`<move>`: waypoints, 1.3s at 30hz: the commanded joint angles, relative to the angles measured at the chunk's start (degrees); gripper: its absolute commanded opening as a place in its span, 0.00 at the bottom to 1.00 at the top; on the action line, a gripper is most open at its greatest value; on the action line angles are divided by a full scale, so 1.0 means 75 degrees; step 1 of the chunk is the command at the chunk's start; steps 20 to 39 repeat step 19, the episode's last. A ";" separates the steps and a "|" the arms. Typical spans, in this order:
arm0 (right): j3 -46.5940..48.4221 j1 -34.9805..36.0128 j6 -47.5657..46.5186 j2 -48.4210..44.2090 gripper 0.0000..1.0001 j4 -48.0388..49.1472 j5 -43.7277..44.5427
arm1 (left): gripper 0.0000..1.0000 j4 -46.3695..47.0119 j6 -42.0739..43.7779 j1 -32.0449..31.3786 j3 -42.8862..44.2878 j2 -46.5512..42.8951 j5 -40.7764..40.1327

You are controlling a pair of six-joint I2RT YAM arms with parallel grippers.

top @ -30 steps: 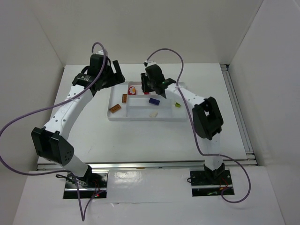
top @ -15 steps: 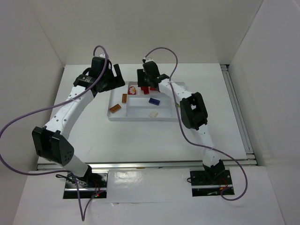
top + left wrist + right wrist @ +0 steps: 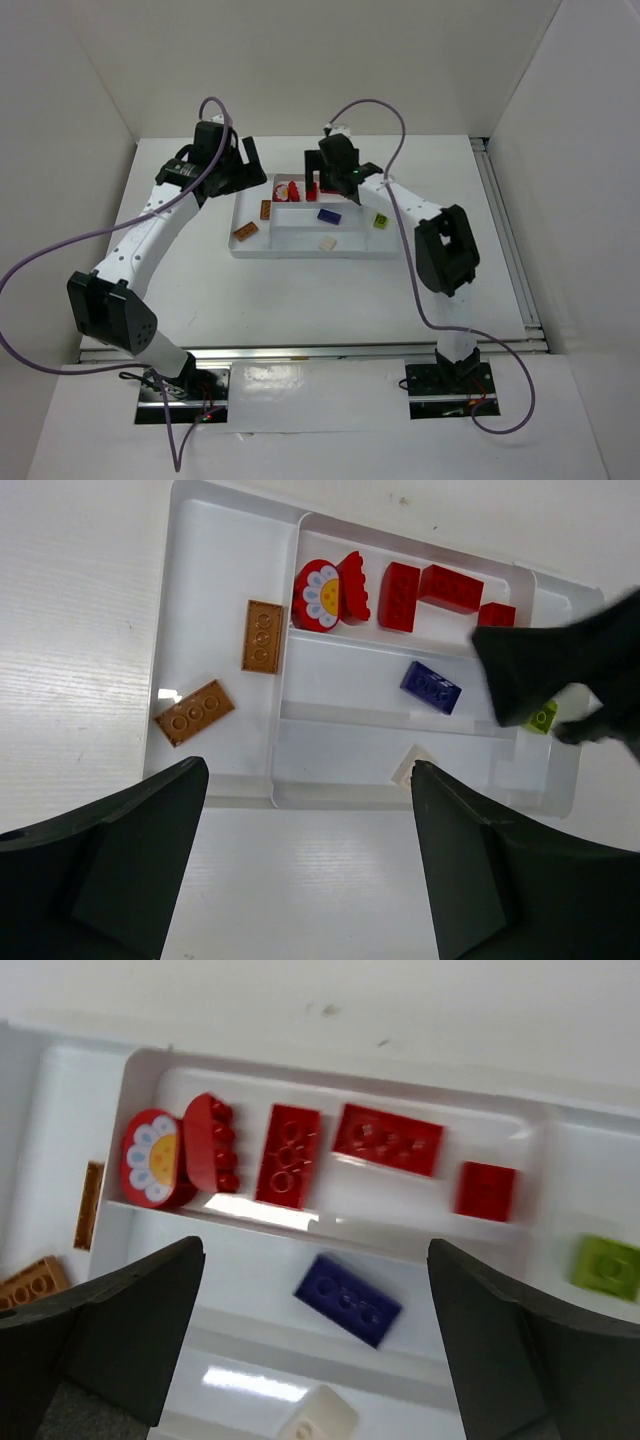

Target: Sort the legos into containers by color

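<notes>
The white tray holds all the legos in view. Its far slot has several red pieces, one with a flower print. A blue brick lies in the middle slot and a cream brick in the near slot. The lime green brick sits in the right end section, and two orange-brown bricks in the left one. My right gripper hangs open and empty over the slots. My left gripper is open and empty off the tray's far left corner.
White walls close in the table on the left, back and right. A metal rail runs along the table's right edge. Purple cables loop above both wrists.
The right gripper's jaws have spread wide and it has shifted a little right over the far slot, where more red bricks now show. The left arm has stayed put.
</notes>
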 commanded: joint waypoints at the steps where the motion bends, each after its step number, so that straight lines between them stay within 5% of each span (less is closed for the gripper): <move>1: -0.0939 -0.0269 0.0668 -0.1774 1.00 -0.0027 0.1864 | 0.93 0.0058 0.0241 0.0019 0.0103 -0.0352 0.0001; 7: -0.2534 -0.0808 0.1686 -0.3579 1.00 -0.2006 0.4526 | 0.93 0.0058 0.0405 0.0019 0.0009 -0.0527 -0.0150; 13: -0.4609 -0.1054 0.2613 -0.5521 1.00 -0.2992 0.5101 | 0.93 0.0339 0.0487 0.0019 -0.0272 -0.0727 -0.0221; 18: -0.6497 -0.1195 0.2803 -0.6931 1.00 -0.2280 0.4576 | 0.93 0.0339 0.0487 0.0019 -0.0342 -0.0727 -0.0069; 39: -0.6638 -0.1195 0.2710 -0.7281 1.00 -0.2092 0.4470 | 0.93 0.0339 0.0487 0.0019 -0.0343 -0.0727 0.0024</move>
